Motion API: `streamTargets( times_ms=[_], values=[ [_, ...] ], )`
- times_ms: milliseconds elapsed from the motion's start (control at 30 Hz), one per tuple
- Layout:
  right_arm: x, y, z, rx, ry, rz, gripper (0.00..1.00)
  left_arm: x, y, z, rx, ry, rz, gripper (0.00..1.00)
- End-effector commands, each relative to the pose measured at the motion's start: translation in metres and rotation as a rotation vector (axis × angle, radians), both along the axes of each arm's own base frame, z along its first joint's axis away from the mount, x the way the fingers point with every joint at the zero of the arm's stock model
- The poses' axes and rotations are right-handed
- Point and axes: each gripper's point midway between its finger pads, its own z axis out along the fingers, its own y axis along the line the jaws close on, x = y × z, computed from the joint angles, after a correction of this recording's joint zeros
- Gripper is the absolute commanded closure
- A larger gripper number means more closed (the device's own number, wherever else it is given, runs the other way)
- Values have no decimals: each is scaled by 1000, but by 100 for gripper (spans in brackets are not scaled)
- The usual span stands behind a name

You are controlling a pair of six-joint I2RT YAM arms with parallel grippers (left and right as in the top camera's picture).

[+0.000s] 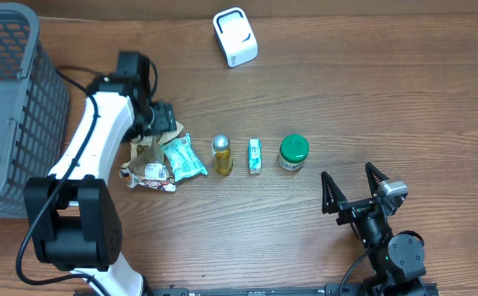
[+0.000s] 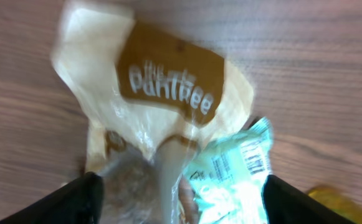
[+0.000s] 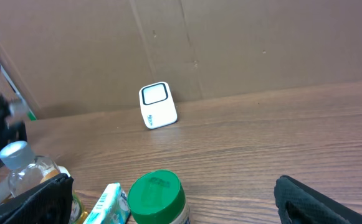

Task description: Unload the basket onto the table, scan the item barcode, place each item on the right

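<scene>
At the far left of the table (image 1: pixel 403 99) sits a gray basket (image 1: pixel 26 78). Just right of it, the left gripper (image 2: pixel 179 202) hangs over a tan snack bag (image 1: pixel 146 160) that is crumpled and partly raised off the wood. Its two fingers (image 2: pixel 81 199) are spread wide apart and squeeze nothing. I think this bag is the thing to scan, since the left arm is right on top of it. The bag is long from far to near, leaning a little, and in the wrist view one finger is on each side of its near end. So the fingers sit across the short way of the bag, which looks good for a pinch. That view is blurry, so I cannot tell if a finger touches the bag. A teal packet (image 1: pixel 184 159) lies touching the bag on its right side, and it could get caught too. Next in the row come a little bottle (image 1: pixel 222 154), a small box (image 1: pixel 255 155) and a jar with a green lid (image 1: pixel 293 152). The white scanner (image 1: pixel 235 37) stands at the far edge, to the right of the bag and well apart from it. The right gripper (image 1: pixel 347 174) is near the front on the right, spread wide and holding nothing, much farther from the bag than the left one.
</scene>
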Motion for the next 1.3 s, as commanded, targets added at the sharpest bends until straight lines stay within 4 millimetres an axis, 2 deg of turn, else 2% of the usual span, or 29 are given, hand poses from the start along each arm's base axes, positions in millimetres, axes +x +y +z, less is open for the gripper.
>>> streamTargets(
  times_ms=[0,67,133,167,233,367,1267],
  values=[
    [0,-1,-2,1,-1,-3,0,25,13,62,84,-122,-2,6],
    [0,-1,-2,1,-1,-3,0,32,20,85,125,-161,12,1],
    [0,-1,-2,1,-1,-3,0,38,28,103,168,-201,28,0],
    [0,-1,-2,1,-1,-3,0,45,39,122,232,-247,41,0],
    [0,-1,-2,1,-1,-3,0,52,53,141,316,-294,65,0],
    [0,-1,-2,1,-1,-3,0,56,80,162,486,-341,121,0],
    [0,-1,-2,1,-1,-3,0,54,78,160,477,-328,113,0]
  ],
)
